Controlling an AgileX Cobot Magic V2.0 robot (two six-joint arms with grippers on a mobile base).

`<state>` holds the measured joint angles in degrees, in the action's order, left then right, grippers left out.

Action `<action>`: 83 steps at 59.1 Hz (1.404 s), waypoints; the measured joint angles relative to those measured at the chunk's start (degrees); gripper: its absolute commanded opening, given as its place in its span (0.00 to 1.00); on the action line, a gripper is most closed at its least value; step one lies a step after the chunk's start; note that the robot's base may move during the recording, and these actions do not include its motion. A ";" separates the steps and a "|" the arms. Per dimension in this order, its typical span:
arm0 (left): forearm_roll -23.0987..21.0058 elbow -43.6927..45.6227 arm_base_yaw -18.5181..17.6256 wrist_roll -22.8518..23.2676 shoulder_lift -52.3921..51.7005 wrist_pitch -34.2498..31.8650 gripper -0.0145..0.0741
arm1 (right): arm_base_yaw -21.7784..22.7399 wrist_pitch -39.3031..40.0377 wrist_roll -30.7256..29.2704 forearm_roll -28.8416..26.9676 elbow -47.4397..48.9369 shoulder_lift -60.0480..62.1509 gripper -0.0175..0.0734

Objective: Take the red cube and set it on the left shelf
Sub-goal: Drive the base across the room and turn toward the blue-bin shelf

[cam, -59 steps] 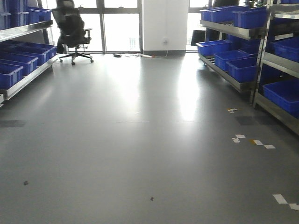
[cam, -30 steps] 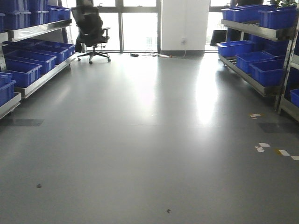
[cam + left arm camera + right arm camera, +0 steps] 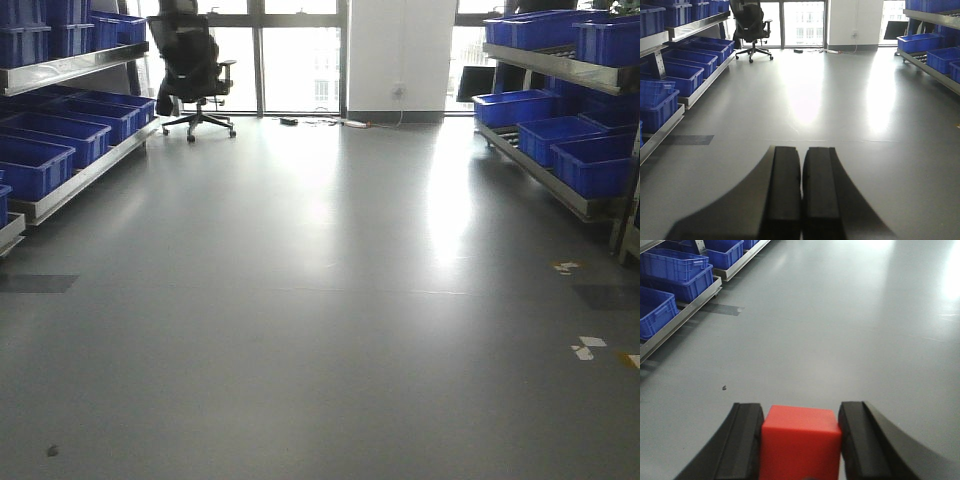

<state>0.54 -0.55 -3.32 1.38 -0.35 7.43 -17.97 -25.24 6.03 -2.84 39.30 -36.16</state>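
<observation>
Cube [image 3: 800, 440] – red, held clear of the floor [image 3: 320, 300] by the right hand [image 3: 801, 442], whose two black fingers [image 3: 747, 437] pinch it on its left and right faces. Left hand [image 3: 801, 192] is pressed together, its fingers side by side with only a thin seam between them and nothing held. Left shelf [image 3: 62, 70] – a steel rack along the left side of the aisle – carries blue crates [image 3: 35, 165] on its upper and lower tiers; the cube is well apart from it, out over the open grey floor. A black office chair [image 3: 192, 60] stands at the far end by the windows, near that shelf. A second rack [image 3: 560, 65] with blue crates lines the right side. White tape marks [image 3: 585, 347] lie on the floor near it.
</observation>
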 measured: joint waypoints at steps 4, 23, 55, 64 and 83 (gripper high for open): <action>0.00 0.00 0.00 0.00 0.00 0.00 0.28 | 0.00 0.00 0.00 0.00 0.00 0.00 0.25; 0.00 0.00 0.00 0.00 0.00 0.00 0.28 | 0.00 0.00 0.00 0.00 0.00 0.00 0.25; 0.00 0.00 0.00 0.00 0.00 0.00 0.28 | 0.00 0.00 0.00 0.00 0.00 0.00 0.25; 0.00 0.00 0.00 0.00 0.00 0.00 0.28 | 0.00 0.00 0.00 0.00 0.00 0.00 0.25; 0.00 0.00 0.00 0.00 0.00 0.00 0.28 | 0.00 0.00 0.00 0.00 0.00 0.00 0.25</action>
<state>0.54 -0.55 -3.32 1.38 -0.35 7.43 -17.97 -25.24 6.03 -2.84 39.30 -36.16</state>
